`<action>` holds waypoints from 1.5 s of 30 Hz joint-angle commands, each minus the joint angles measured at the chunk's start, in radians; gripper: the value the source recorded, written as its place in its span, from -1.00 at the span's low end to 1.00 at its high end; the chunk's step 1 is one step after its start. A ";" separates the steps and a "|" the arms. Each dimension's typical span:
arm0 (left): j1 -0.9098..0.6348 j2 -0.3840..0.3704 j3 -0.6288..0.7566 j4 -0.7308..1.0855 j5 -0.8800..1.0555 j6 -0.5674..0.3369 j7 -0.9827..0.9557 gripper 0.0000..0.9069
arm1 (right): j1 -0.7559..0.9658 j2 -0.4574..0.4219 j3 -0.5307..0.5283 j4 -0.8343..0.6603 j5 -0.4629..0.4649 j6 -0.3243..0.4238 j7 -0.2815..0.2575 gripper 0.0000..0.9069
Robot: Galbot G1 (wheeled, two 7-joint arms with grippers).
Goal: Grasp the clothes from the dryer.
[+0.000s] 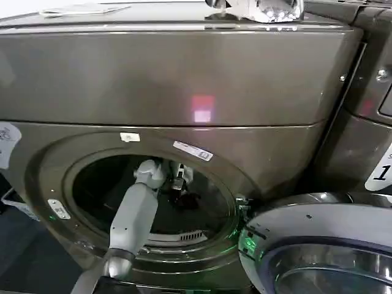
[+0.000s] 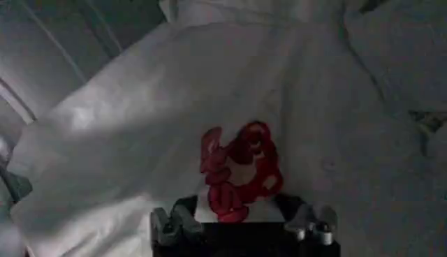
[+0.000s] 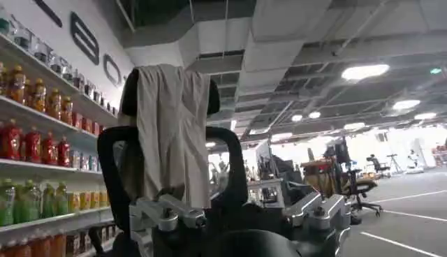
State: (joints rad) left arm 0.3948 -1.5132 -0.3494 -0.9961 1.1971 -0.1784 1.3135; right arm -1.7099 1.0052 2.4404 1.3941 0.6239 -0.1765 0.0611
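Observation:
The dryer (image 1: pixel 184 79) is a bronze-grey front loader with a small pink-red light (image 1: pixel 202 109). Its silver-rimmed glass door (image 1: pixel 318 251) hangs open at the lower right. My left arm reaches through the round porthole (image 1: pixel 92 184), and the left gripper (image 1: pixel 179 184) is deep in the dark drum. In the left wrist view the clothes (image 2: pixel 209 91) are a white bundle with a red print (image 2: pixel 241 171). The left gripper (image 2: pixel 237 209) is open, its fingers spread to either side of the red print and close against the fabric. My right gripper (image 3: pixel 241 209) is open and holds nothing, pointing out into the room.
A second machine (image 1: pixel 373 92) stands close on the right. A shiny object (image 1: pixel 263 9) lies on the dryer's top. The right wrist view faces an office chair draped with beige cloth (image 3: pixel 171 133) and shelves of bottles (image 3: pixel 42 140).

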 commanded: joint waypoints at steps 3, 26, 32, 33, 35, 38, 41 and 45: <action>0.007 0.001 -0.014 0.039 -0.048 0.010 -0.027 -1.00 | 0.006 0.001 -0.008 0.009 0.002 -0.004 -0.008 1.00; 0.181 -0.045 -0.086 -0.315 -0.660 0.443 -1.105 -1.00 | 0.021 0.025 -0.037 0.069 -0.015 -0.023 -0.036 1.00; 0.225 -0.048 -0.091 -0.430 -0.836 0.529 -1.272 -1.00 | 0.024 0.025 -0.045 0.073 -0.023 -0.013 -0.027 1.00; 0.228 -0.049 -0.091 -0.441 -0.863 0.533 -1.316 -1.00 | 0.025 0.026 -0.046 0.073 -0.023 -0.012 -0.027 1.00; 0.235 -0.053 -0.090 -0.468 -0.904 0.528 -1.355 -1.00 | 0.025 0.027 -0.048 0.070 -0.024 -0.009 -0.026 1.00; 0.234 -0.063 -0.088 -0.508 -0.949 0.540 -1.385 -1.00 | 0.024 0.028 -0.047 0.069 -0.025 -0.004 -0.027 1.00; 0.230 -0.066 -0.088 -0.509 -0.974 0.542 -1.409 -1.00 | 0.023 0.028 -0.044 0.066 -0.025 -0.004 -0.027 1.00; 0.230 -0.069 -0.099 -0.511 -0.999 0.547 -1.424 -1.00 | 0.024 0.030 -0.046 0.066 -0.028 -0.002 -0.030 1.00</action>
State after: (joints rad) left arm 0.6146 -1.5793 -0.4409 -1.4515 0.3215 0.3295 0.0189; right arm -1.6864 1.0339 2.3964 1.4576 0.5989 -0.1800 0.0343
